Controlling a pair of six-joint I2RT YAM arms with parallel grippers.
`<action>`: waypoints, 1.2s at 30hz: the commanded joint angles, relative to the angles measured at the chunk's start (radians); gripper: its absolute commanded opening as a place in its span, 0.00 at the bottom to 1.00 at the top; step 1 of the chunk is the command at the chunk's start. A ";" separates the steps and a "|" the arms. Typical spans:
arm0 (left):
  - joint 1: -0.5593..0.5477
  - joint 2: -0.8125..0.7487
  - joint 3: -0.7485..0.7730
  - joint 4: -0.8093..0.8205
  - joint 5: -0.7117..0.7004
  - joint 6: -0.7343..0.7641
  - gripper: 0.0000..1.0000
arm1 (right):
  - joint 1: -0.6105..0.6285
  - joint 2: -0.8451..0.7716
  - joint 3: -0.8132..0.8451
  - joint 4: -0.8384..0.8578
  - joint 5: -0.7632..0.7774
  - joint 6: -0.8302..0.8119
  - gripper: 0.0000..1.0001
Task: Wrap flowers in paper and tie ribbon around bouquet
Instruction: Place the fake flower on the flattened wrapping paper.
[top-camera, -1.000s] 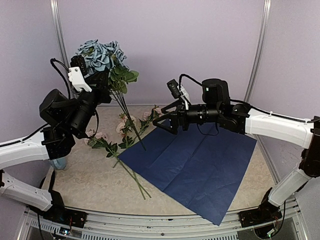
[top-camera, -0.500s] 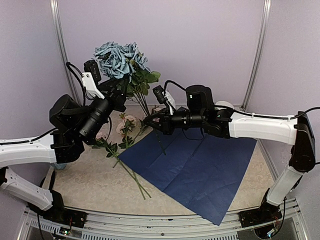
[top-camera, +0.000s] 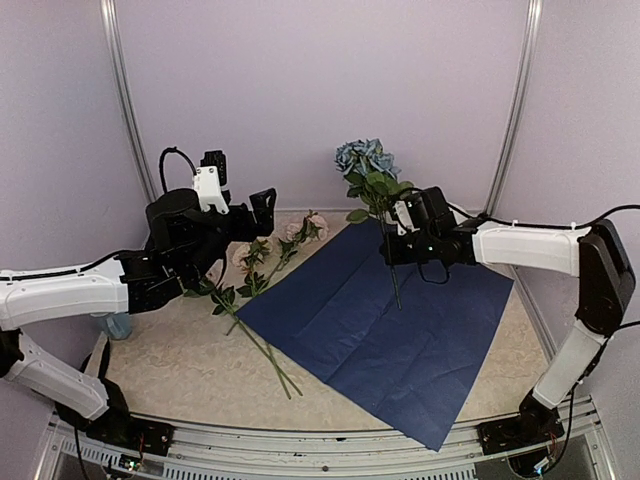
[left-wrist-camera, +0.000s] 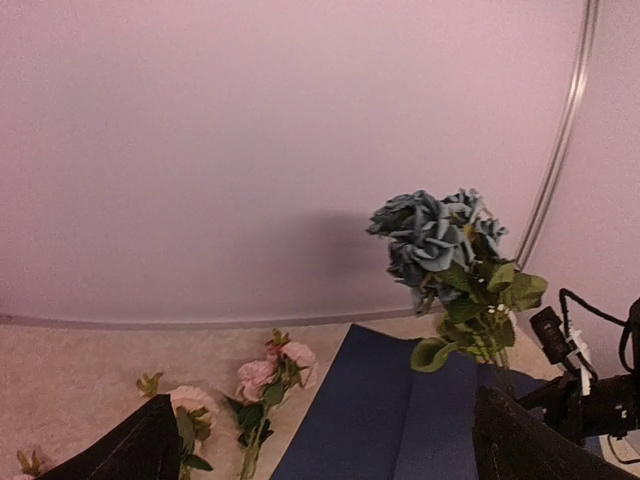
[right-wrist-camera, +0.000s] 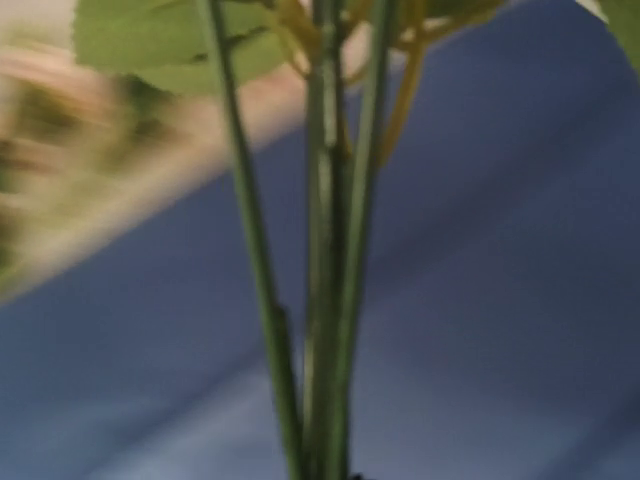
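My right gripper is shut on the stems of the blue-grey flowers and holds the bunch upright above the far edge of the paper. The paper lies flat on the table, dark blue side up. In the right wrist view the green stems rise straight out from my jaws over the paper. My left gripper is open and empty, above the pink flowers that lie on the table left of the paper. Its fingers frame the pink flowers and the blue-grey flowers. The ribbon is out of view.
More pink blooms and long leafy stems lie along the paper's left edge. A small clear cup stands at the table's left edge. Metal frame posts and the back wall close in the far side.
My left gripper opened and let go of the blue-grey flowers, then dropped back. My right gripper shut on their stems and carried them right, over the paper.
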 joint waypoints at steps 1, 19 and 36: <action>0.109 -0.031 -0.082 -0.180 0.018 -0.182 0.99 | -0.041 0.079 -0.033 -0.106 0.154 -0.001 0.00; 0.234 0.130 -0.099 -0.255 0.140 -0.231 0.95 | -0.085 0.220 -0.035 -0.126 0.118 0.037 0.30; 0.332 0.734 0.426 -0.459 0.513 0.033 0.64 | -0.083 -0.038 -0.104 -0.188 0.086 -0.011 0.52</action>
